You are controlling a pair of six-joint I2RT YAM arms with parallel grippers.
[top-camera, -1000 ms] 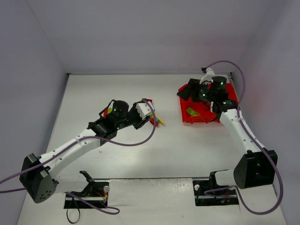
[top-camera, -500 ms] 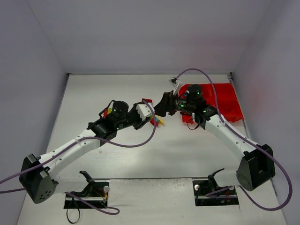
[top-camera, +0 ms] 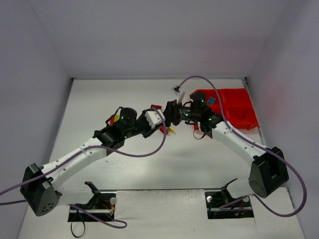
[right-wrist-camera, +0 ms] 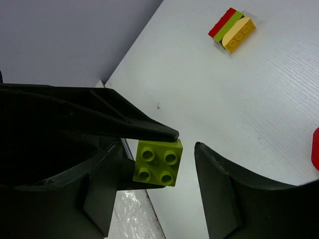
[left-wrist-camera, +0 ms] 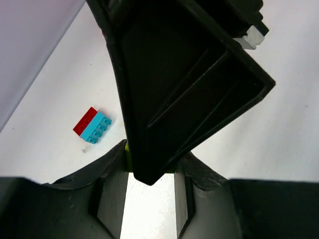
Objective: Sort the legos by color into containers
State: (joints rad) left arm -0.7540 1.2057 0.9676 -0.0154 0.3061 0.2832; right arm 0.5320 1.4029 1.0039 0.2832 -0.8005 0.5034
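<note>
Mid-handover: left tool clenched on lime brick, right tool spread open around it; it likely needs to close before left lets go.

White table holds red tray and stacked legos.

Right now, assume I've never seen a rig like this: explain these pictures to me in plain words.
Two white robot arms, left and right, are bolted at the near edge of a table, each ending in a two-finger gripper. The wide picture looks down from above; the other two come from wrist cameras. The left gripper is shut on a lime green brick; the right gripper stands open, a finger on either side of it. On the table lie a red-and-cyan stack and a red, lime and yellow stack. The red tray at the right holds a cyan brick.
</note>
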